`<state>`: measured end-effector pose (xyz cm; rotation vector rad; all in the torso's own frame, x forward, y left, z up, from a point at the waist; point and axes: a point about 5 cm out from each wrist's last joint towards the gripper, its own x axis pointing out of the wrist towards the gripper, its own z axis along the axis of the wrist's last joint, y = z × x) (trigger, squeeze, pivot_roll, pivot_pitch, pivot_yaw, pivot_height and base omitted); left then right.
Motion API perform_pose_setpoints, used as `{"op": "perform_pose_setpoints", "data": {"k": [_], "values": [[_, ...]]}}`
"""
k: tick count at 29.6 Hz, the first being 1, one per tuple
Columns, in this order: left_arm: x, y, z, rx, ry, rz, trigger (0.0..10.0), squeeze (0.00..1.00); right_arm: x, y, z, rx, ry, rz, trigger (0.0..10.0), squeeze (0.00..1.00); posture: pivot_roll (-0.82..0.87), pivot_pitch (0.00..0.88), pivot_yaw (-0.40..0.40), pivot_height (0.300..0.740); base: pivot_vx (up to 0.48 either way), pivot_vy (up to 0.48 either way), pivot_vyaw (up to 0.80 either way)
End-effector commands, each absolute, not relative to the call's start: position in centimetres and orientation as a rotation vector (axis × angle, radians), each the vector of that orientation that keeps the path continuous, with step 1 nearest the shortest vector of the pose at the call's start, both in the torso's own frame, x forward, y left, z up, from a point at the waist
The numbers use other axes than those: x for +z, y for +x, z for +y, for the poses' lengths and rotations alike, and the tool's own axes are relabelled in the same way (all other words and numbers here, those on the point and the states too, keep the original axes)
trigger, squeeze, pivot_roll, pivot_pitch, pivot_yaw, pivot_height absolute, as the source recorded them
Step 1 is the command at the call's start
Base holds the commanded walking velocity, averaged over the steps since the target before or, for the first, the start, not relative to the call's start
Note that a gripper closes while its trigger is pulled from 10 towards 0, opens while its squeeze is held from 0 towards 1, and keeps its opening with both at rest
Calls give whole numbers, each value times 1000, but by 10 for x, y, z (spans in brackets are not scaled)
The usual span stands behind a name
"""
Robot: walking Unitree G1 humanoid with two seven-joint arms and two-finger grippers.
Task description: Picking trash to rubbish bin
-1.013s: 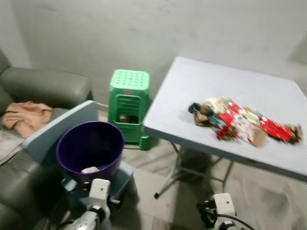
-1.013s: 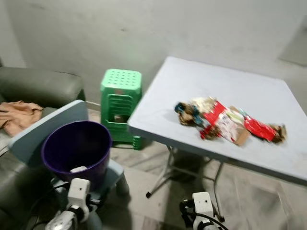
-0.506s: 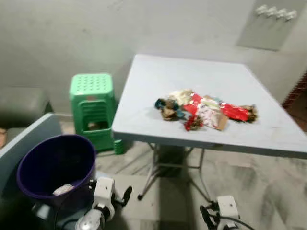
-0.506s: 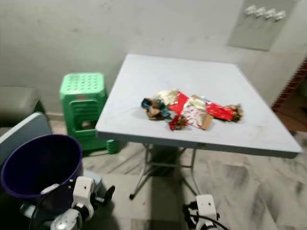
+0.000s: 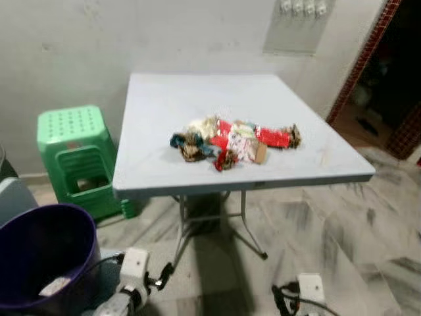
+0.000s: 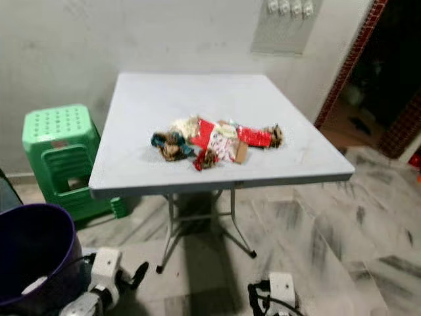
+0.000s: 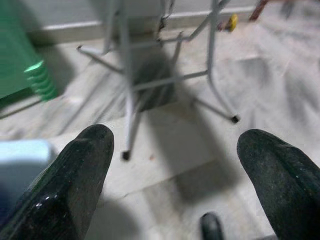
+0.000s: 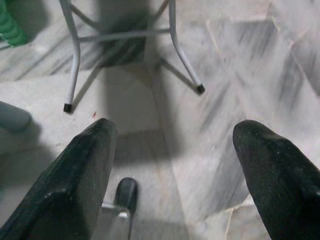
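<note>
Trash pile [image 5: 231,140] lies mid-bench [image 5: 151,174], its long axis running left-right, ahead of and above both arms. Left jaws [image 7: 175,165] and right jaws [image 8: 172,165] hang wide apart, empty, over the floor. Purple bin [image 5: 39,263] sits by my left arm; the right seems marginally nearer the pile.

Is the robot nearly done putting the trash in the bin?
Not nearly. One pale scrap lies in the purple bin. Nothing is in hand: the left gripper and right gripper are open, low over the floor. The pile of wrappers is on the table, waiting.

No legible text on the wrappers [image 5: 231,139].
</note>
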<state>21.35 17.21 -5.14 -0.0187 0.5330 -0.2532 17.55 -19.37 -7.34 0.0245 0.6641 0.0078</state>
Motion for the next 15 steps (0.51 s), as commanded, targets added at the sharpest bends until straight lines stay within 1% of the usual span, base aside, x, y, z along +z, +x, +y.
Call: {"op": "perform_pose_setpoints", "data": {"k": [1, 11, 12, 15], "values": [[-52, 215, 165, -285, -24, 541, 10000, 0, -73, 175, -199, -22, 20, 673, 10000, 0, -72, 24, -39, 740, 0, -412, 0], [-52, 215, 164, -284, -28, 550, 10000, 0, -77, 169, -197, -30, 18, 691, 10000, 0, -76, 39, -36, 740, 0, -469, 0], [-53, 214, 164, -278, -40, 556, 10000, 0, -77, 168, -197, -35, 18, 696, 10000, 0, -77, 41, -35, 740, 0, -345, 0], [-55, 213, 165, -255, -52, 574, 10000, 0, -78, 166, -198, -43, 19, 704, 10000, 0, -78, 45, -36, 740, 0, 0, 0]]}}
